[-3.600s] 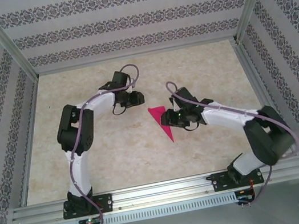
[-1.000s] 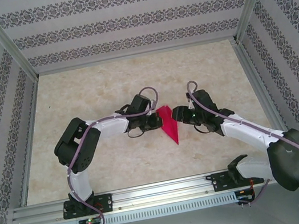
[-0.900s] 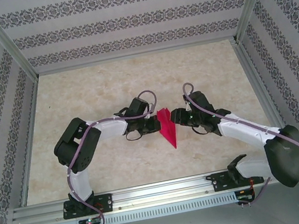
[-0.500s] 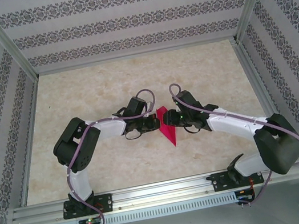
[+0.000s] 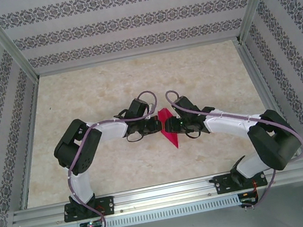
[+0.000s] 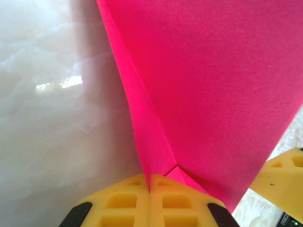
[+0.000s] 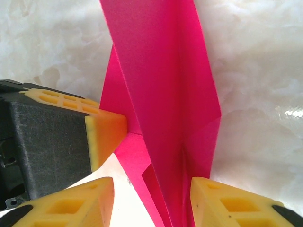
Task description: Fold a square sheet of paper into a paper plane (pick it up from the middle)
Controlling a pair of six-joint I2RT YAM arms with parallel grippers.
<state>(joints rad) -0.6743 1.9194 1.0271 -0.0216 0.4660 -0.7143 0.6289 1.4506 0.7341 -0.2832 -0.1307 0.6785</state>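
The square sheet of paper is folded into a narrow magenta paper plane (image 5: 170, 132) with a centre ridge, in the middle of the table between both arms. My left gripper (image 5: 157, 125) is shut on its folded edge; in the left wrist view the yellow fingertips (image 6: 124, 201) pinch the crease of the plane (image 6: 213, 85). My right gripper (image 5: 169, 125) is open and straddles the plane (image 7: 161, 80) from the other side. Its right finger (image 7: 227, 201) sits against one flap and its left finger (image 7: 75, 203) stands apart. The left gripper's pad (image 7: 106, 135) touches the plane there.
The marble-patterned tabletop (image 5: 105, 86) is bare around the arms. Patterned walls and metal frame posts (image 5: 6, 39) enclose it on three sides. A metal rail (image 5: 165, 192) with the arm bases runs along the near edge.
My right gripper has moved left from beside the plane until its fingers straddle it. The left gripper has moved to the plane and shut on it.
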